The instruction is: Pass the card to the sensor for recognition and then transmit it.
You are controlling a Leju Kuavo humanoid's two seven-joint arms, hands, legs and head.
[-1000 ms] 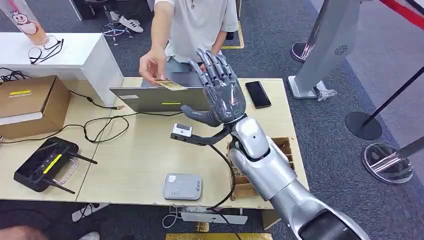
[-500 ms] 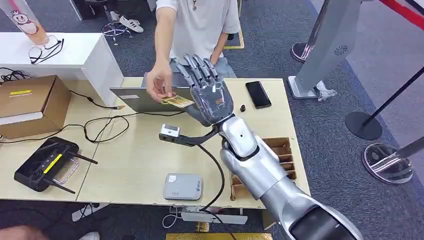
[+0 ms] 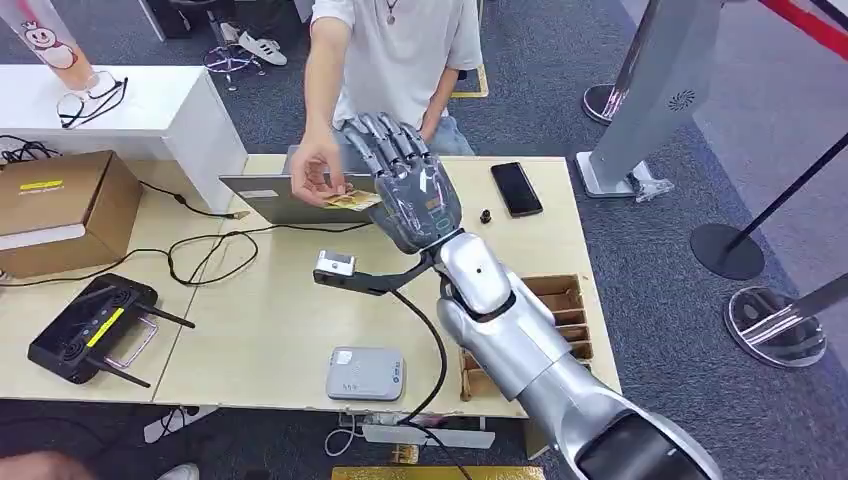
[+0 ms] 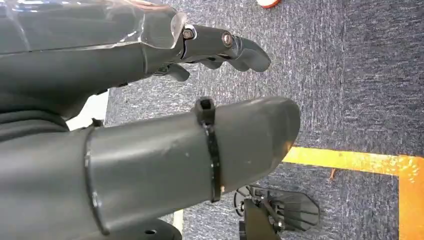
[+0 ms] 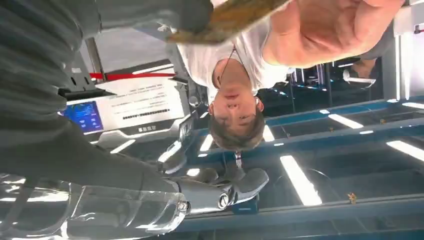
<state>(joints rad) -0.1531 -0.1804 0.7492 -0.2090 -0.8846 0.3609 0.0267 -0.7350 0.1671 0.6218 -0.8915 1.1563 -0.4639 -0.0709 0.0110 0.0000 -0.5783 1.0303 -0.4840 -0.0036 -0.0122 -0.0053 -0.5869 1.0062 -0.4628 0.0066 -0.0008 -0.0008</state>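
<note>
- Reaching over the table (image 3: 260, 330), my right hand (image 3: 412, 195) is raised with fingers partly curled, palm toward the person (image 3: 395, 50) sitting at the far edge.
- I see the card (image 3: 352, 200) pinched in the person's hand (image 3: 316, 170), its edge touching my right hand at the thumb side; I cannot tell whether my thumb grips it.
- The right wrist view shows the card (image 5: 225, 17) between the person's hand (image 5: 330, 30) and my thumb.
- My left hand (image 4: 150, 125) hangs over the carpet, fingers loosely extended, holding nothing.
- The grey sensor (image 3: 366, 373) lies near the table's front edge, well apart from the card.
- A laptop (image 3: 290, 195) sits under the handover; a phone (image 3: 516, 188) lies beside it.
</note>
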